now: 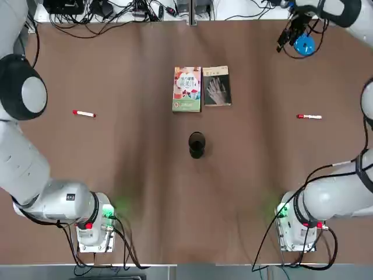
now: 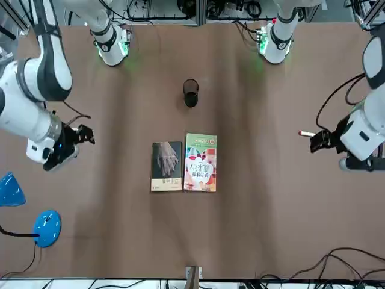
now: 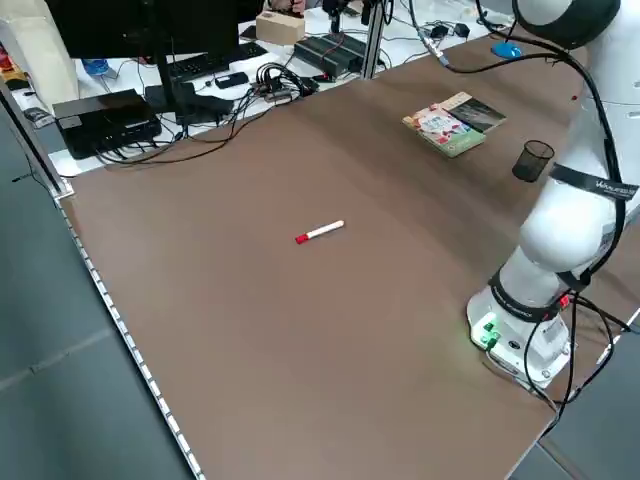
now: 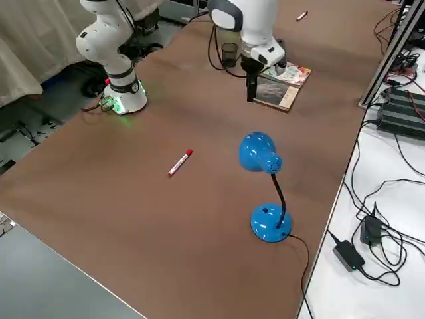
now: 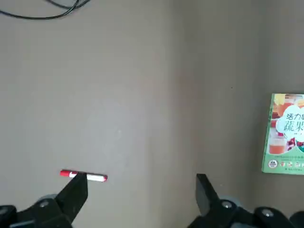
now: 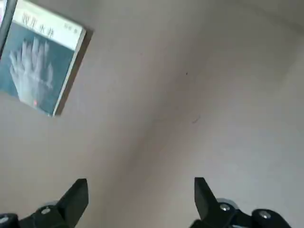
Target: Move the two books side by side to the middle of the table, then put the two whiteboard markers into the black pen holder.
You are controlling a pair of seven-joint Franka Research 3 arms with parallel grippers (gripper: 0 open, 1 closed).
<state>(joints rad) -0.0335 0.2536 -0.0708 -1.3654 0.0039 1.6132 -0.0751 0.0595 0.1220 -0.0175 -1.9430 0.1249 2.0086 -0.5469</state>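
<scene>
Two books lie side by side on the table [image 1: 116, 175]: the colourful one [image 1: 187, 88] and the dark one with a pale hand [image 1: 217, 86]. Nearer the arms' bases stands the black pen holder [image 1: 197, 144]. One red-capped marker [image 1: 84, 114] lies far left, the other [image 1: 309, 116] far right. My left gripper [image 2: 317, 140] hovers open over the left marker [image 5: 84, 176], not touching it. My right gripper [image 1: 288, 38] hangs open at the far right corner, with the dark book [image 6: 40, 66] off to one side.
A blue desk lamp [image 4: 265, 199] stands at the far right corner next to the right gripper. Cables and electronics [image 1: 111, 11] line the far edge beyond the table. Both arm bases [image 1: 93, 227] sit at the near edge.
</scene>
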